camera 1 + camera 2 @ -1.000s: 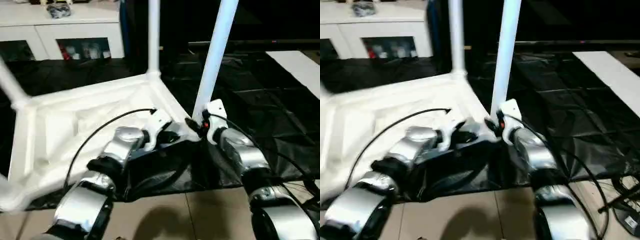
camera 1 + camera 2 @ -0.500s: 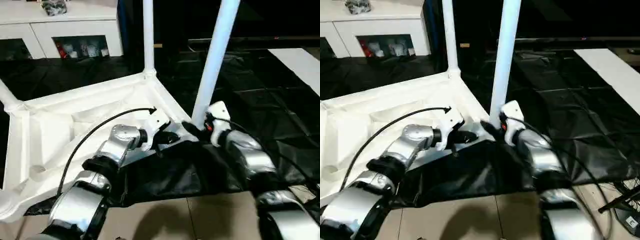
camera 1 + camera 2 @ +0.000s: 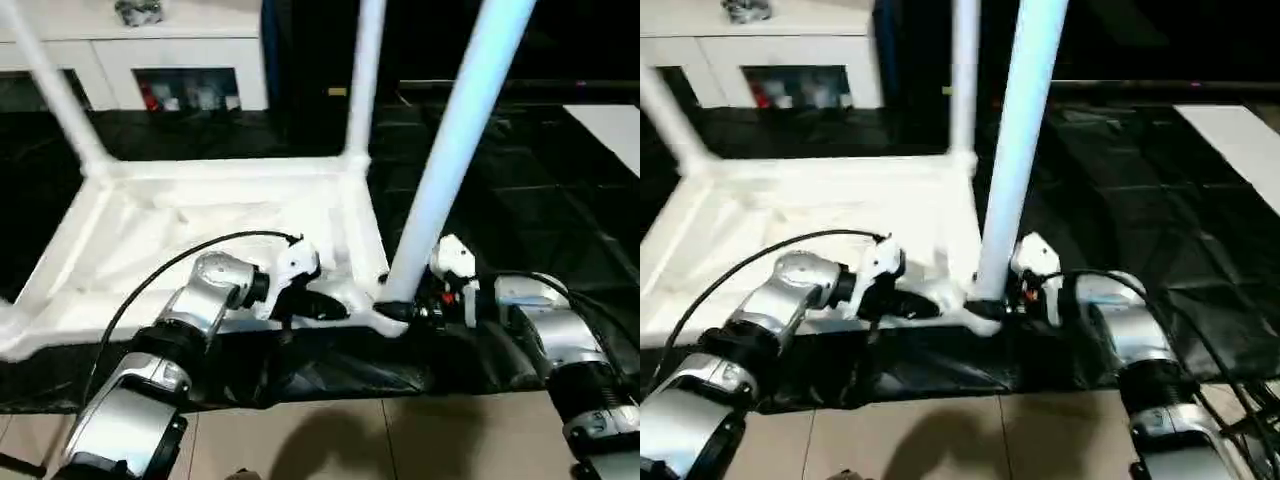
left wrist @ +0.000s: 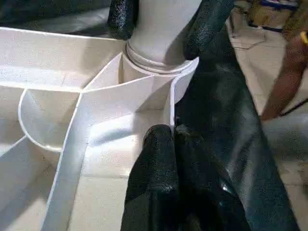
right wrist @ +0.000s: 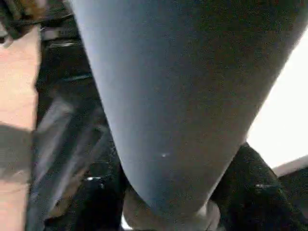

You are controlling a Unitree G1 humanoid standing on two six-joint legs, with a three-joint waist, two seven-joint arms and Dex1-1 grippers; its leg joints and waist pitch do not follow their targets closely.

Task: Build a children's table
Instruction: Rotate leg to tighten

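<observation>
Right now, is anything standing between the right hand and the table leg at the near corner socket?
Nothing visible does. The right hand has a finger on either side of the leg just above the corner socket, with no gap or object between. The left hand, shut, grips the tabletop's edge wall beside that socket.

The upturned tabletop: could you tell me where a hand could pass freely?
Free: the ribbed underside between the far-left leg and far leg. Crowded: the near corner, where the left gripper and right gripper flank the near leg.
</observation>
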